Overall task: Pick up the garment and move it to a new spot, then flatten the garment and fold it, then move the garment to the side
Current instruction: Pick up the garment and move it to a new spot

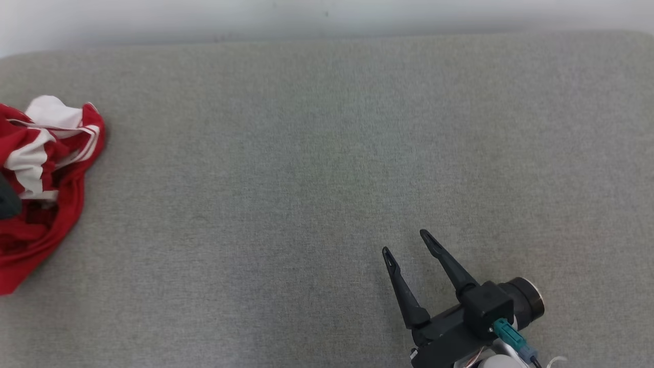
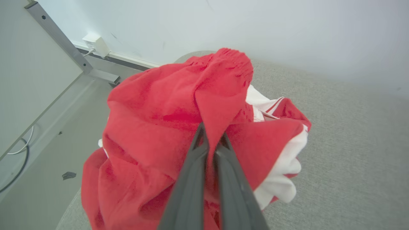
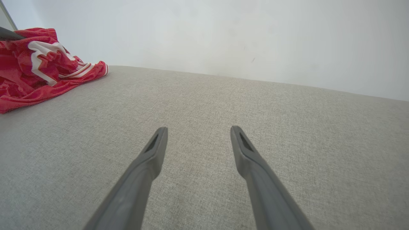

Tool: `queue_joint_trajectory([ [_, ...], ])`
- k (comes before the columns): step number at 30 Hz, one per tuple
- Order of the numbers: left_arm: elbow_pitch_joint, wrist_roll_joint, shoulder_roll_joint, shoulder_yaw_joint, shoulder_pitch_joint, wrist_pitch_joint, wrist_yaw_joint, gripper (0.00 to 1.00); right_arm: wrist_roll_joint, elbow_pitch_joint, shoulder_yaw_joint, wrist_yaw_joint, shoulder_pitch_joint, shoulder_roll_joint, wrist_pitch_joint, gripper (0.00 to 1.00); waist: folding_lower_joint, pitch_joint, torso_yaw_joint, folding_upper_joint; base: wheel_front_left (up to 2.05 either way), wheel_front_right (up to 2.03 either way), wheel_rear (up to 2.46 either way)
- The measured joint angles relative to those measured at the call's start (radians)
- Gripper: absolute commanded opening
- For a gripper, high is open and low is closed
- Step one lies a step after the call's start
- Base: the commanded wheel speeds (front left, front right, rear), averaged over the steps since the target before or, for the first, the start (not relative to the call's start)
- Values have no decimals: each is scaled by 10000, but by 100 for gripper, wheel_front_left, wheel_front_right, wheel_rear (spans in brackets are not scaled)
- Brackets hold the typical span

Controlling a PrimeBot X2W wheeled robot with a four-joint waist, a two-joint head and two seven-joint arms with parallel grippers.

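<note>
The right gripper (image 1: pixel 405 242) hangs low over the grey woven surface (image 1: pixel 327 153), its two dark fingers spread apart with nothing between them. The crumpled red garment (image 1: pixel 51 153), thin and soft with white stripes, lies well apart from it at the far left edge. The left gripper (image 2: pixel 212 132) is the nearer one, with its fingers pressed together on a fold of the cloth, so I judge that the carry goes rightward to the bare middle.

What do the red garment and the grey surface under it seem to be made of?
The garment looks like thin, soft sports fabric, probably a synthetic knit: limp folds, a faint sheen, a fine dotted texture. The grey surface looks like matte woven upholstery cloth: a fine flecked weave shows, no shine.
</note>
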Motion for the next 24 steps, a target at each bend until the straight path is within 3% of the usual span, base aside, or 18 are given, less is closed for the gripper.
queue_joint_trajectory([
  [4,-941,40,679,-213,-227,504,-554,0,499,414,46,0,17,4,-276,100,-3,-603,104,-2,0,0,0],
  [9,-2033,-86,792,-504,-941,679,-1191,0,934,895,6,0,183,2,-489,100,-3,-1357,99,-2,0,0,0],
  [16,-3164,-769,-23,-1018,-1421,1089,-1653,0,1162,1143,-100,0,445,4,-594,100,-5,-2198,-179,-2,0,0,0],
  [24,-4299,-1476,-1323,-1747,-1396,903,-1822,0,1193,1051,-439,0,456,2,-621,100,-4,-2529,-1151,-3,0,0,0],
])
